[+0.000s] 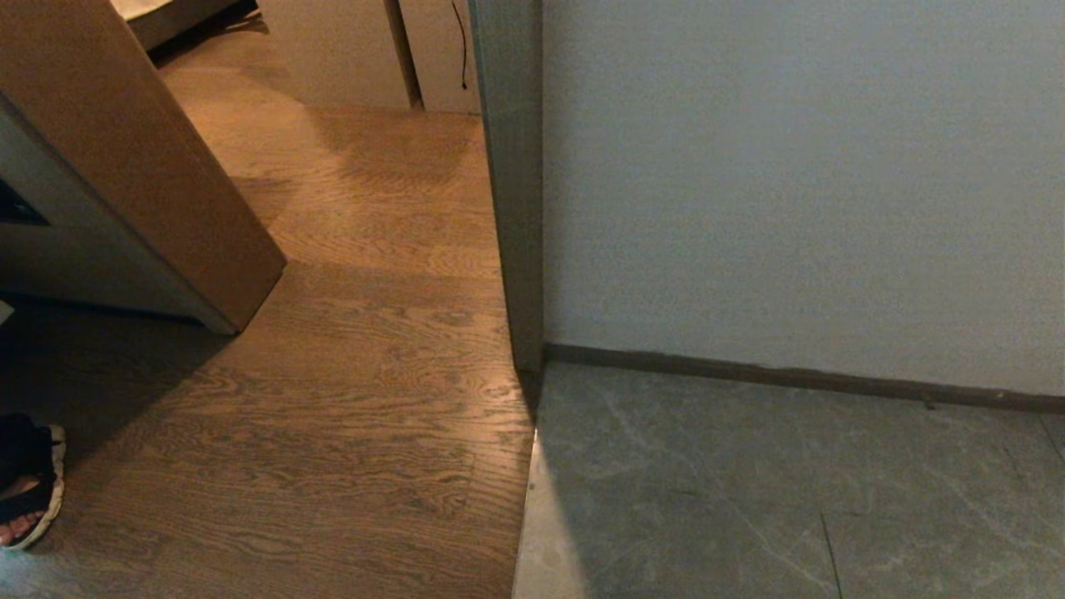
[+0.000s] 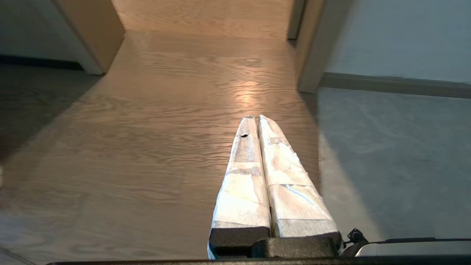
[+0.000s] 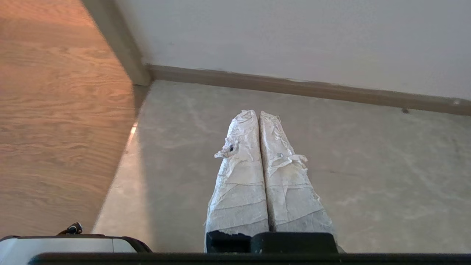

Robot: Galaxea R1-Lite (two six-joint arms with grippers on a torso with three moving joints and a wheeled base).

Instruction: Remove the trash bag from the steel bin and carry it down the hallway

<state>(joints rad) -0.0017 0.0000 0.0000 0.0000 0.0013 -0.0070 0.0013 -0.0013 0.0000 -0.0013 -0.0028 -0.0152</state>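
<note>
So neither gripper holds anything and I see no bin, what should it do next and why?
Probably drive through the doorway onto the wood floor to look for the bin. Both the left gripper and right gripper are shut and empty, and only grey tile and wall lie to the right.

Wood floor (image 1: 333, 416) left, tiles (image 1: 790, 499) right, wall (image 1: 790, 183) behind tiles

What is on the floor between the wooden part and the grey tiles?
A thin pale metal strip runs along the seam where the wood floor meets the grey tiles. The head view shows it best.
</note>
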